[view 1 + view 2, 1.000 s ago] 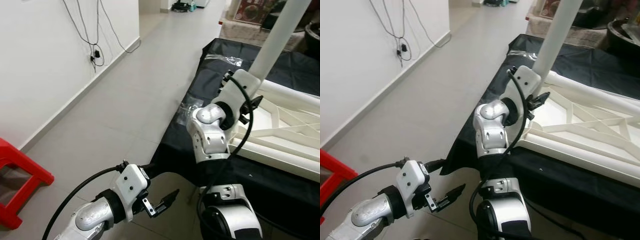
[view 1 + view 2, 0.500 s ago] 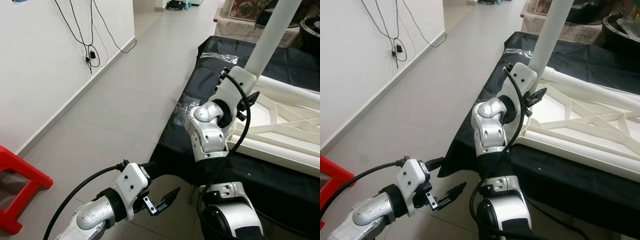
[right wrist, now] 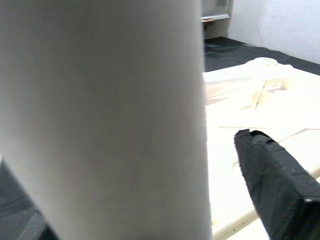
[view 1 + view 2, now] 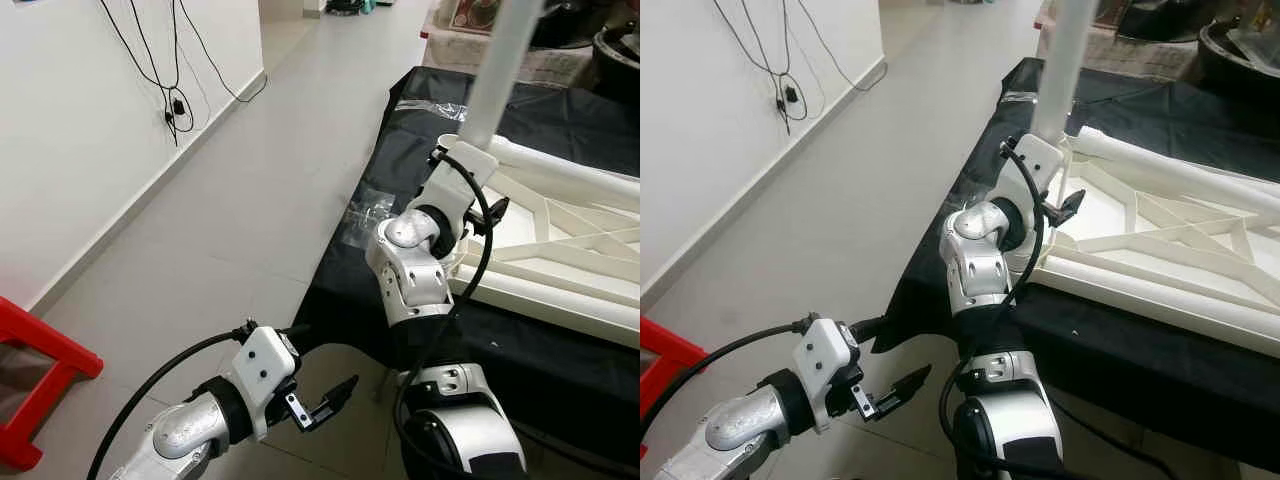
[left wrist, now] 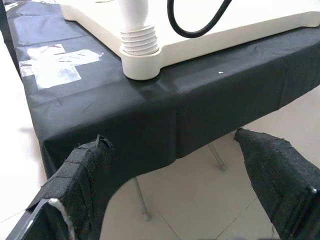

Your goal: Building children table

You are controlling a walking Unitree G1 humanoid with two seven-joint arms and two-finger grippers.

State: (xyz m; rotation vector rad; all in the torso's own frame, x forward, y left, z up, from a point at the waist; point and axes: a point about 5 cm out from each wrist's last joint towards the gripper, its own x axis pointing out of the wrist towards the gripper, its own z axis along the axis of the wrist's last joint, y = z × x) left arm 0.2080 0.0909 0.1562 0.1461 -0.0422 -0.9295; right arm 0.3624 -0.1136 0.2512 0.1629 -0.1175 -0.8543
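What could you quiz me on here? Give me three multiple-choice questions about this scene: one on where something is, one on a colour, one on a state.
1. Where does the white table leg stand?
A. flat on the floor
B. upright in the corner socket of the upturned white tabletop
C. against the wall

2. What colour is the cloth under the tabletop?
A. black
B. red
C. green

3. How is the left gripper?
A. shut on the leg
B. holding a screw
C. open, holding nothing

Answers: 1 B, the leg rises straight from the corner, beside the right gripper. 2 A, black cloth drapes over the edge. 3 C, its fingers are spread apart above the floor.
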